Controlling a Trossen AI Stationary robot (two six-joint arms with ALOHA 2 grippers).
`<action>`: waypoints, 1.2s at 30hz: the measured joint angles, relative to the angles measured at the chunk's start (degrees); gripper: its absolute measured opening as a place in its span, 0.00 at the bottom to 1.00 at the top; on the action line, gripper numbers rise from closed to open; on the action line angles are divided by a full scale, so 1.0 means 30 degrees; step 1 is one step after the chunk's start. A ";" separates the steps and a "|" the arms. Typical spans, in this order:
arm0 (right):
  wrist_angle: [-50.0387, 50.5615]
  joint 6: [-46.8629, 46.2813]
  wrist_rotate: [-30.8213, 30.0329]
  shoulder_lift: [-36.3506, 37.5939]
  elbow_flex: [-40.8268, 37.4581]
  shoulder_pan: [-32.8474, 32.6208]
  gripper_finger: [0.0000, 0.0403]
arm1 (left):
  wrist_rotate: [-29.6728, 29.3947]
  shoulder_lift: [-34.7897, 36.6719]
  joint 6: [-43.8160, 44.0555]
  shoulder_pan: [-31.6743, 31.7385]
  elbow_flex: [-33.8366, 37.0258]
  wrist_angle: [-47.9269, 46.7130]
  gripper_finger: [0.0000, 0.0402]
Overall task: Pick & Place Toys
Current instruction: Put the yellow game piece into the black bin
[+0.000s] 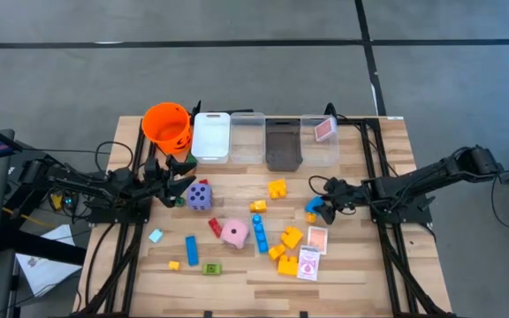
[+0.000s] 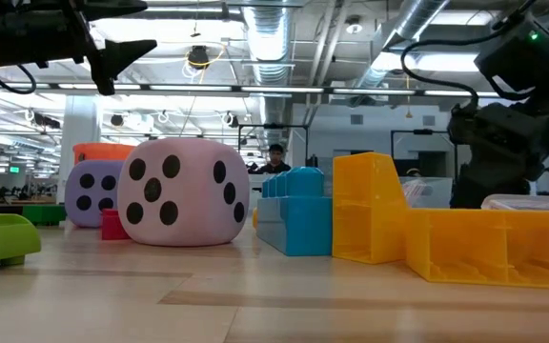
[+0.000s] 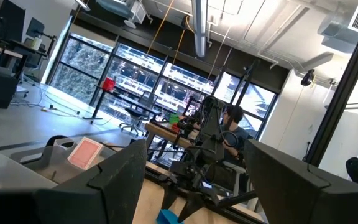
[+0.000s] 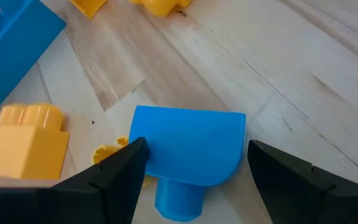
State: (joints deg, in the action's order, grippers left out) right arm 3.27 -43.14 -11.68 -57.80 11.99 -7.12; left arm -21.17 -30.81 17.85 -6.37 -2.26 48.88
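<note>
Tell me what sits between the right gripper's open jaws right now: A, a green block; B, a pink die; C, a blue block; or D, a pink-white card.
C: the right wrist view shows a blue block on the wooden table between the open jaws of the right gripper, and the high view puts that gripper at the same blue block.

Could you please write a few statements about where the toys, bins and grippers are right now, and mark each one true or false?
1. The right gripper has its open fingers on either side of a blue block. True.
2. The pink die lies inside the orange bucket. False: it sits on the table, among the blocks.
3. A pink card lies in the rightmost bin. True.
4. The left gripper holds the purple die. False: it is open and empty beside it.
</note>
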 joint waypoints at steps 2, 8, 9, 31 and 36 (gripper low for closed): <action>-0.0232 -0.0115 -0.0015 -0.0016 -0.0009 0.0010 0.68 | 0.0000 0.0000 0.0000 0.0004 0.0000 0.0000 0.66; -0.2080 -0.0452 -0.0051 -0.0029 -0.0029 0.0046 0.68 | 0.0000 0.0000 0.0000 0.0000 0.0000 -0.0005 0.66; -0.2333 -0.0419 -0.0053 -0.0029 -0.0029 0.0046 0.68 | 0.0000 0.0000 0.0000 0.0000 0.0000 0.0000 0.66; -0.2208 0.0090 0.0450 -0.0022 -0.0029 0.0010 0.84 | 0.0000 0.0000 0.0001 0.0000 0.0000 -0.0007 0.66; -0.2217 0.0141 0.0883 -0.0022 -0.0029 -0.0005 0.98 | 0.0001 0.0000 0.0001 0.0000 0.0000 -0.0007 0.66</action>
State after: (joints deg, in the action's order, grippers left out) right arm -3.38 -42.72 -9.03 -57.87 11.90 -7.14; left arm -21.17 -30.81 17.85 -6.37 -2.26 48.86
